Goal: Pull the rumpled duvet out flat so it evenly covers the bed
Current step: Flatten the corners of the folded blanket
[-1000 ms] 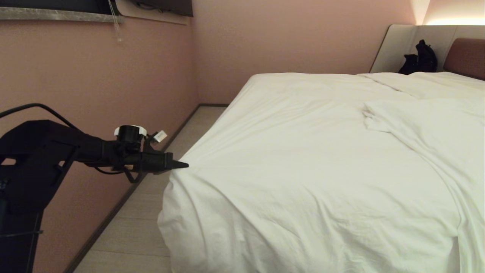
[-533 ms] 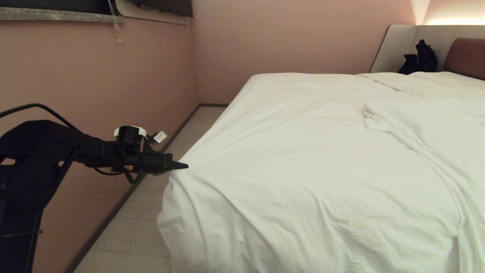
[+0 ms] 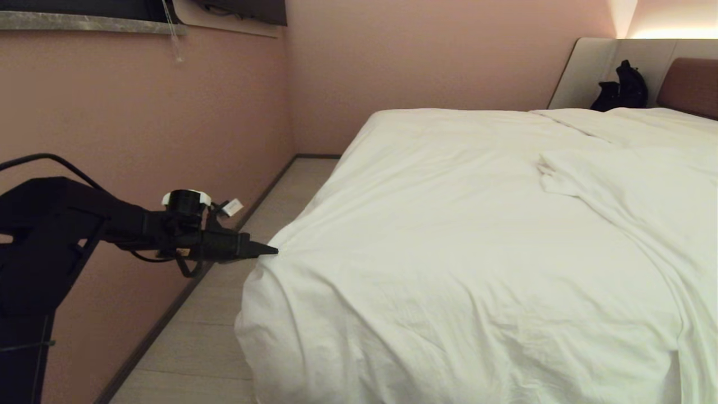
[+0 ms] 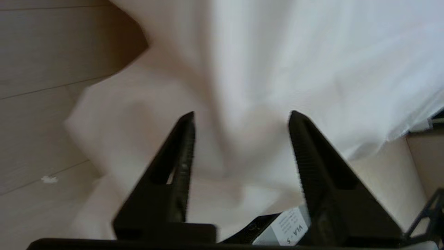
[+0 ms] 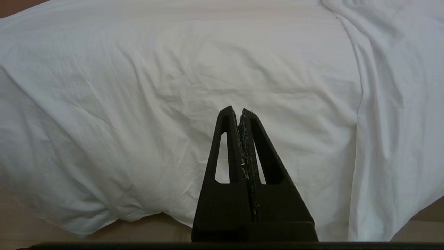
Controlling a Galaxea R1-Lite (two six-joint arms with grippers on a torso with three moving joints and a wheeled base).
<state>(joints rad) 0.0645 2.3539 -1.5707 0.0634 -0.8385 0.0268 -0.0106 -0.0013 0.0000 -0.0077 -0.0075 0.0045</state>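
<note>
We see the thick, puffy white duvet [image 3: 449,252] spread over most of the wide low bed [image 3: 691,84], draping down past its foot edge and over the near left corner, with soft wrinkles across it and a rumpled fold lying towards the right side of the bed. Our black left gripper [image 3: 268,250] reaches level to that near left corner, its tip right at the fabric's edge; in the left wrist view its two ribbed fingers [image 4: 180,163] stand spread apart, with a bunched ridge of duvet between them but not pinched. Our black right gripper [image 5: 240,111] hangs at the foot edge, fingers pressed together and gripping nothing, pointing at the hanging cloth. A black bag [image 3: 621,87] sits at the head end, against the grey side panel [image 3: 583,67].
</note>
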